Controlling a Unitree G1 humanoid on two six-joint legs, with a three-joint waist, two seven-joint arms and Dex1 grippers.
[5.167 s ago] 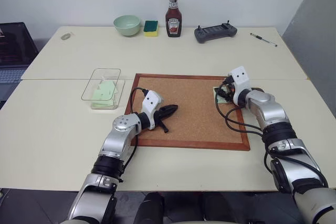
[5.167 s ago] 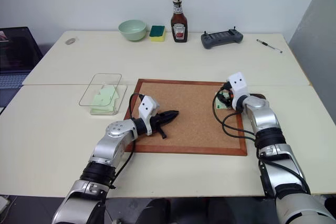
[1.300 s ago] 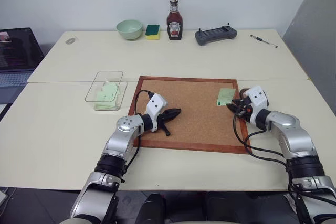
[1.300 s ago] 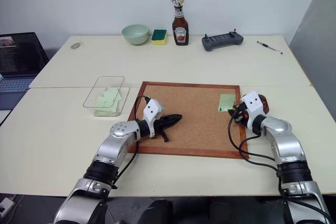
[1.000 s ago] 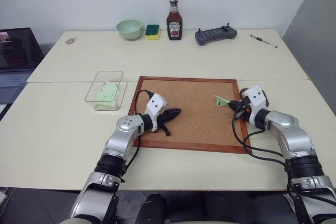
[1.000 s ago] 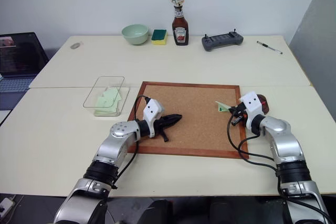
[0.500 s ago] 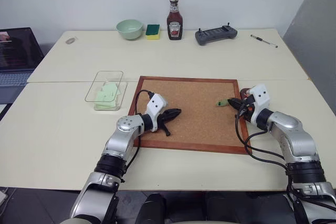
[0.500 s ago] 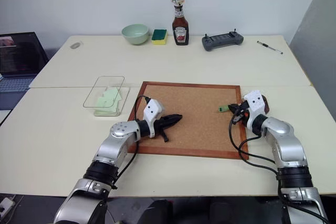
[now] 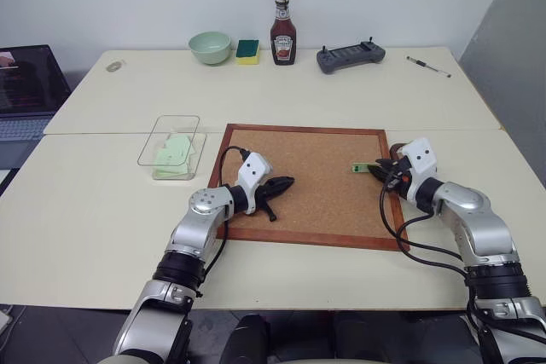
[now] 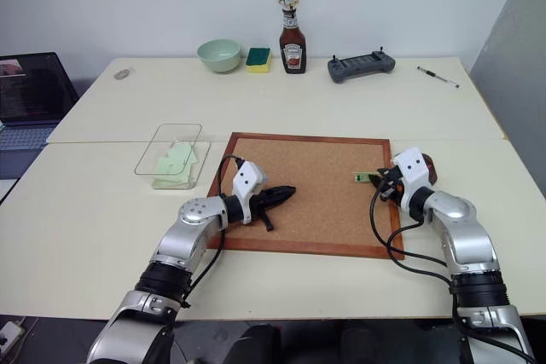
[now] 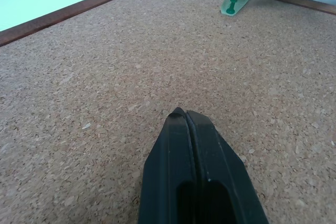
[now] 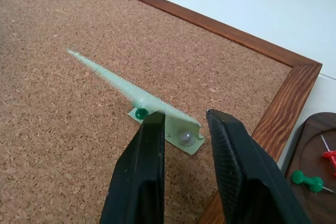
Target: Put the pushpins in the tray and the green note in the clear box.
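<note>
From the head camera, the corkboard (image 9: 305,183) lies in the middle of the pale table (image 9: 85,210); the left gripper (image 9: 285,182) rests low over the board's left part, its fingers pressed together with nothing between them; the right gripper (image 9: 378,170) sits at the board's right edge, and the green note (image 9: 362,166) stands lifted at an angle just in front of its tips; the clear box (image 9: 171,145) stands left of the board with pale green paper inside; a bowl (image 9: 209,45), a sponge (image 9: 247,49), a ketchup bottle (image 9: 282,32), a controller (image 9: 350,57) and a pen (image 9: 427,65) line the far side.

In the left wrist view, the black fingers (image 11: 195,182) are closed tight over bare cork.

In the right wrist view, the right gripper's jaws stand narrowly apart, straddling the note's near edge without clamping it; one green pushpin (image 12: 140,113) sits under the raised sheet; the tray (image 12: 310,171) lies just past the frame's corner, holding a green pin (image 12: 307,180) and a red one (image 12: 329,157).
</note>
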